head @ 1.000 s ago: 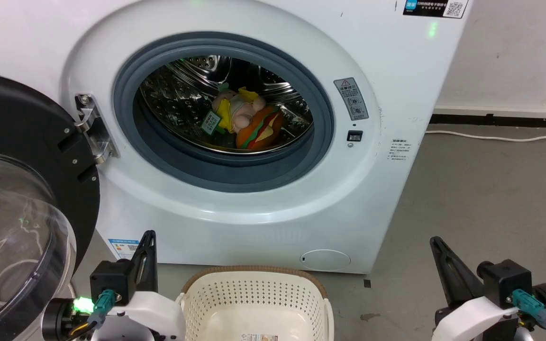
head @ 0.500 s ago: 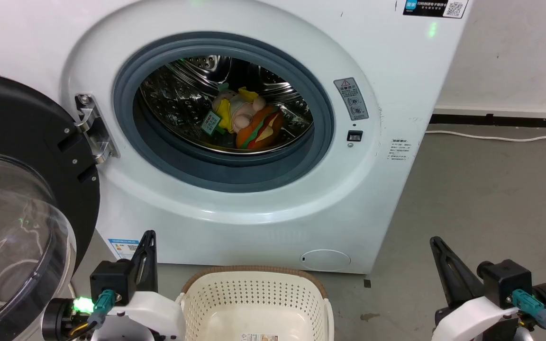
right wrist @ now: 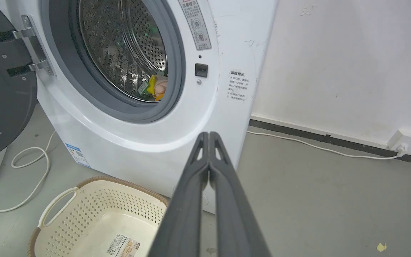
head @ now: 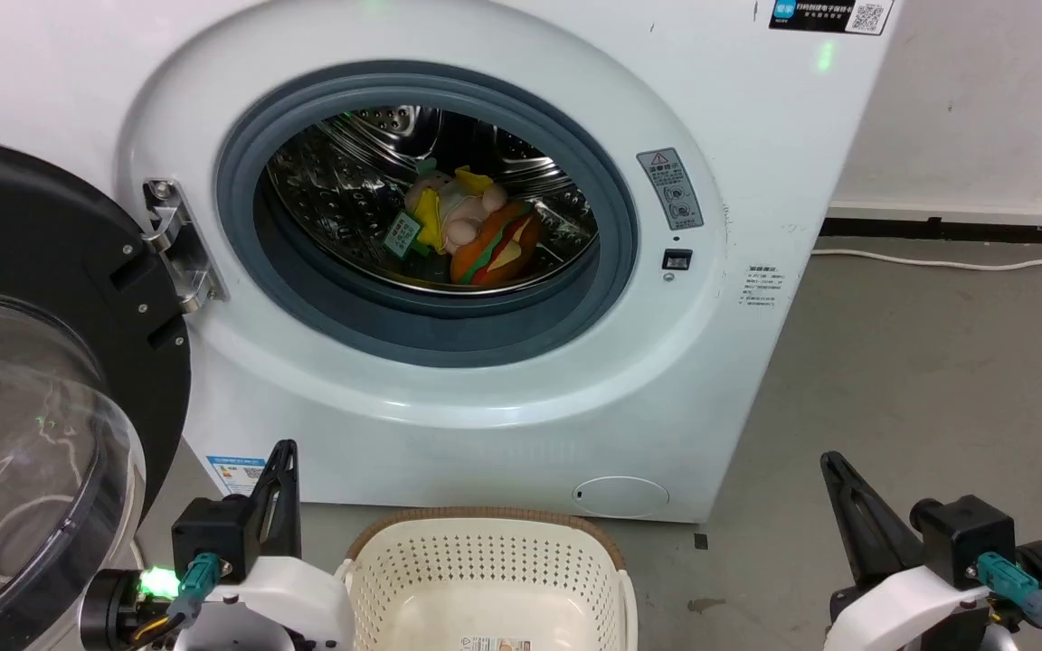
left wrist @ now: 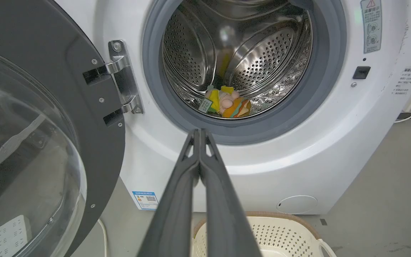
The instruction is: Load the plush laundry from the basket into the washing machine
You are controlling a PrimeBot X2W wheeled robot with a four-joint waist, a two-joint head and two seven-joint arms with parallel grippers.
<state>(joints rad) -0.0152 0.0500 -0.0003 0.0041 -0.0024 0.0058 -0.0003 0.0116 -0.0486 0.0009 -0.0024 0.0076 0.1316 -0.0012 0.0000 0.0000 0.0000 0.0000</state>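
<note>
Head from above, wrists from low, all face the washing machine (head: 485, 425).

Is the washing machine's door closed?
No, the black-rimmed bubble door stands swung open on the left, leaving the steel drum and the plush laundry inside it exposed.

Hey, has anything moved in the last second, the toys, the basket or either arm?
Nothing visibly changed. The plush laundry lies in the washing machine as before, the basket stands in front of it, the door is open, and the left gripper and right gripper stay shut and low.
</note>
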